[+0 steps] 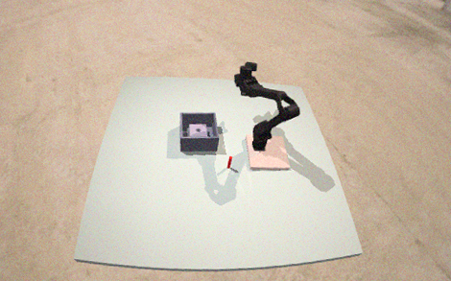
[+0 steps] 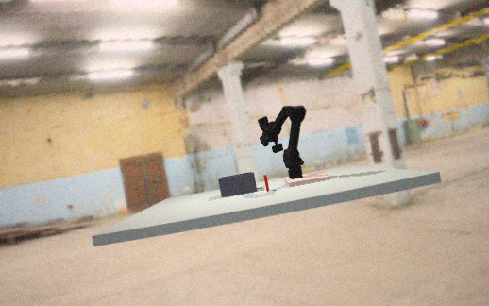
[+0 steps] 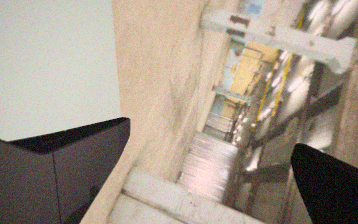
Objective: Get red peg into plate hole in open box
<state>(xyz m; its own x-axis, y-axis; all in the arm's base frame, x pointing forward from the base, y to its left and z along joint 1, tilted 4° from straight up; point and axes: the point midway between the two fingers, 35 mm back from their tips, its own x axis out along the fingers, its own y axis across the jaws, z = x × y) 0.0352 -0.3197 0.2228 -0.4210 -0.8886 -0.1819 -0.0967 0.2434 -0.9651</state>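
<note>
Here we see our parallel-jaw gripper raised with jaws spread, while the red peg stands upright on the tabletop, between the open box and the arm's pink base plate.

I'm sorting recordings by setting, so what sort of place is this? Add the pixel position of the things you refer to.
Probably a disused factory hall: rows of ceiling lights [image 2: 126,45], worn concrete pillars [image 2: 373,61], and peeling yellow-and-blue walls [image 2: 90,137].
</note>
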